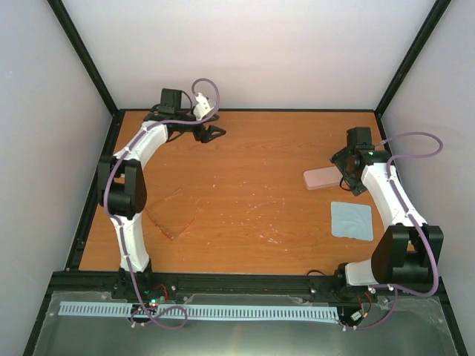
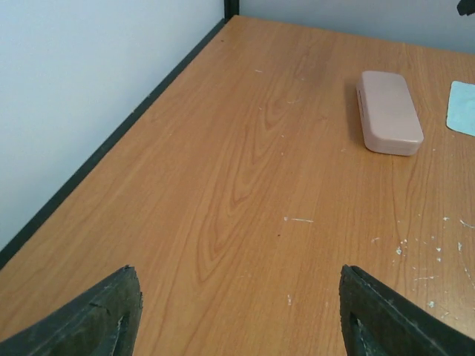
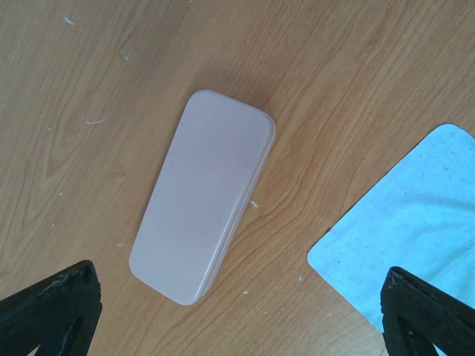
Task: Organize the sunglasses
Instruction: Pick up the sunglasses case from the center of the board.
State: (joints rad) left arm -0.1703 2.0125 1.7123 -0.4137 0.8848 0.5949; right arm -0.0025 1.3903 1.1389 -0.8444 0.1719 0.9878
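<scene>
The sunglasses (image 1: 172,219) lie on the wooden table near the left arm's base; their thin reddish-brown frame nearly blends with the wood. They show in neither wrist view. My left gripper (image 1: 210,133) is open and empty near the back of the table, well away from them; its open fingers frame bare wood in the left wrist view (image 2: 241,311). My right gripper (image 1: 347,169) is open and empty, hovering well above the closed pale pink case (image 1: 319,179). In the right wrist view (image 3: 241,311) the case (image 3: 204,193) lies ahead of the fingers.
A light blue square cloth (image 1: 352,220) lies flat near the right arm, just nearer than the case, and shows in the right wrist view (image 3: 415,222). The left wrist view shows the case (image 2: 390,111) and the cloth's edge (image 2: 464,107). Black frame posts and white walls surround the table.
</scene>
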